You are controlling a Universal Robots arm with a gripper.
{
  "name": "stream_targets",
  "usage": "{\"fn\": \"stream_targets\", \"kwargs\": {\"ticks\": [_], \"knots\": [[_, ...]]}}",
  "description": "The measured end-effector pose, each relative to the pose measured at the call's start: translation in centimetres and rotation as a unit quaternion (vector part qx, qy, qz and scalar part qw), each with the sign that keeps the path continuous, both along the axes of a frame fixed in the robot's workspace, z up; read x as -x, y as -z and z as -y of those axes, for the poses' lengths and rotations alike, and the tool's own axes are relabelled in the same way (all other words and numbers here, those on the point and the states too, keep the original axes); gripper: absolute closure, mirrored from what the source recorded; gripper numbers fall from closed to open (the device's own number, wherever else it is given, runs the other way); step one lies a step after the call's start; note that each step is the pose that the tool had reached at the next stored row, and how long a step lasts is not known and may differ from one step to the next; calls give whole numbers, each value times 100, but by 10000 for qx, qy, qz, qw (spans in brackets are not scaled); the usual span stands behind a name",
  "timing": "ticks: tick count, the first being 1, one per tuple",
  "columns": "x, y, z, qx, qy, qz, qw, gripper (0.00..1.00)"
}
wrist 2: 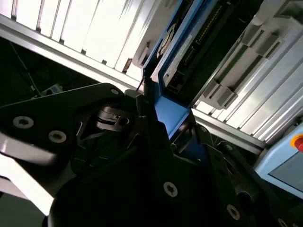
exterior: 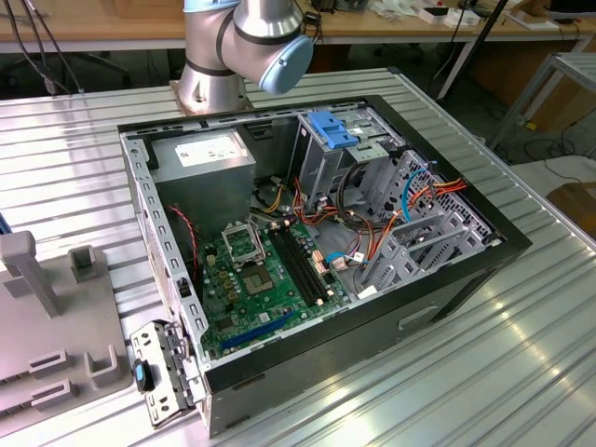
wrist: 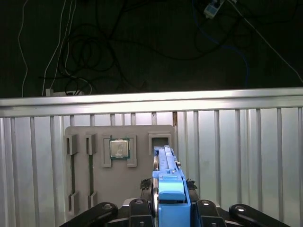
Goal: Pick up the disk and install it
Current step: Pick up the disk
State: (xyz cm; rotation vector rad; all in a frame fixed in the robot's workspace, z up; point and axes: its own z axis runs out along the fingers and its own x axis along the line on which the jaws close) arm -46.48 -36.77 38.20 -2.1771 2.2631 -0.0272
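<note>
The fingers [wrist 2: 147, 127] seem clenched on the one disk [wrist: 166, 182], held on edge above a grey tray [wrist: 118, 189] near the counter [wrist: 236, 156] edge. One chip [wrist: 119, 148] lies in the tray. One open case [exterior: 372, 331] stands mid-counter.

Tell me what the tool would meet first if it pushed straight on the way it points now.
Probably the grey holder tray on the ribbed table: in the first wrist view the tool, shut on the disk, aims straight at it. Depth is unclear.
</note>
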Motion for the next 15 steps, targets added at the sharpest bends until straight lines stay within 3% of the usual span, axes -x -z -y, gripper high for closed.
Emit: {"fn": "stream_targets", "kwargs": {"ticks": [15], "knots": [[0,-185,0,0,0,0,10000,63]]}}
